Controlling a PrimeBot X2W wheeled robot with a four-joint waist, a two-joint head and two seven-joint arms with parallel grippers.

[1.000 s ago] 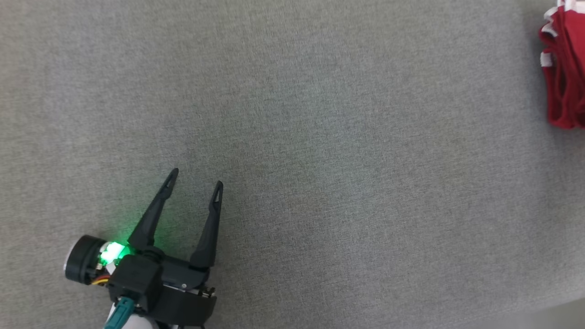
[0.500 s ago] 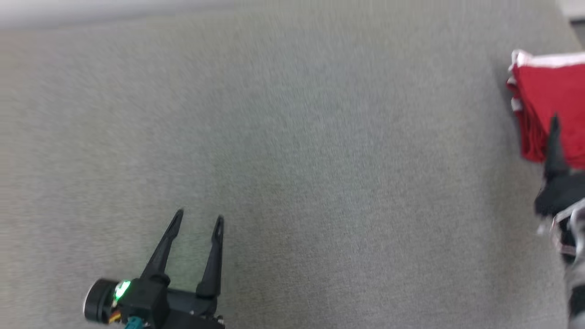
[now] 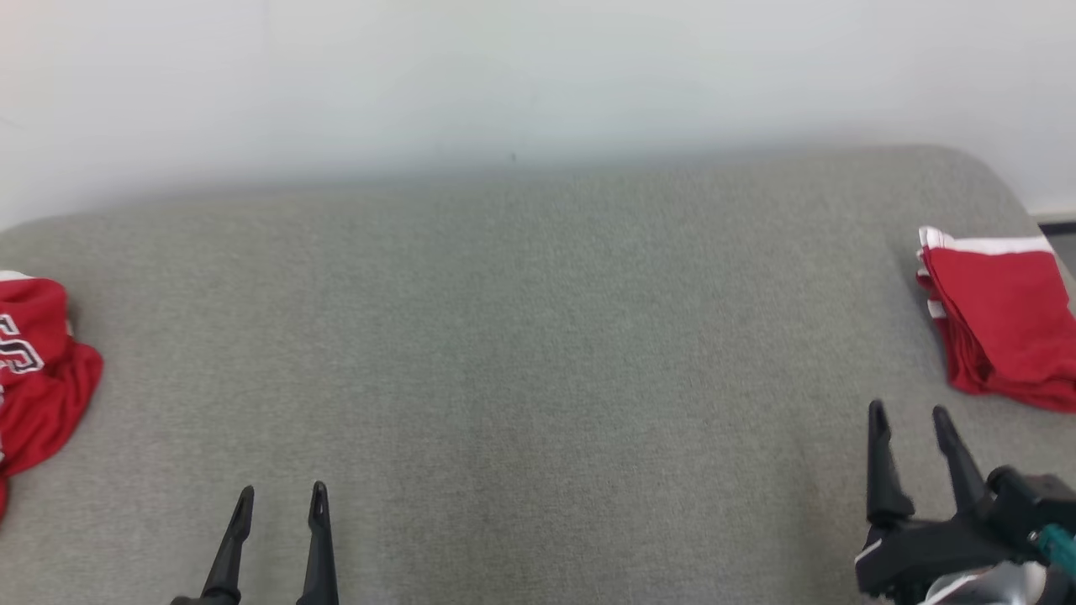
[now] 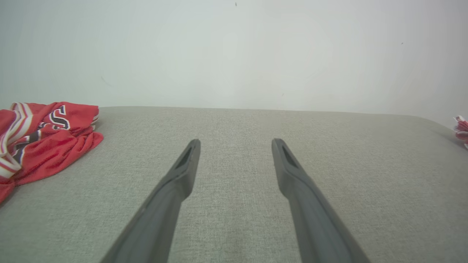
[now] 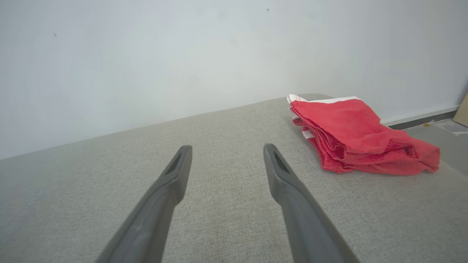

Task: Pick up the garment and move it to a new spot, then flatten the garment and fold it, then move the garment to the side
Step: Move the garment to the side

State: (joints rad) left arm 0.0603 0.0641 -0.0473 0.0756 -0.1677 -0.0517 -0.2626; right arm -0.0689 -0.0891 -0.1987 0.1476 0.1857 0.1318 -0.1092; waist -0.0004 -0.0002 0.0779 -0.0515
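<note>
A crumpled red jersey (image 3: 42,378) is lying at the grey fabric surface's (image 3: 538,336) left edge, and a folded red garment (image 3: 1000,328) at its right edge. The left gripper (image 3: 281,491) and right gripper (image 3: 908,412) are hovering released, empty.

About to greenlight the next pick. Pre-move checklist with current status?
1. Left gripper open, nothing between its fingers: ok.
2. Right gripper open, nothing between its fingers: ok.
3. Crumpled garment in sight at the left end of the grey surface: ok.
4. Its full outline, for choosing a grasp point: cannot tell, since the frame edge cuts it off in the head and left wrist views.
5. Folded garment set aside at the right end, apart from the right gripper: ok.
6. Room between the two garments for flattening: ok.
</note>
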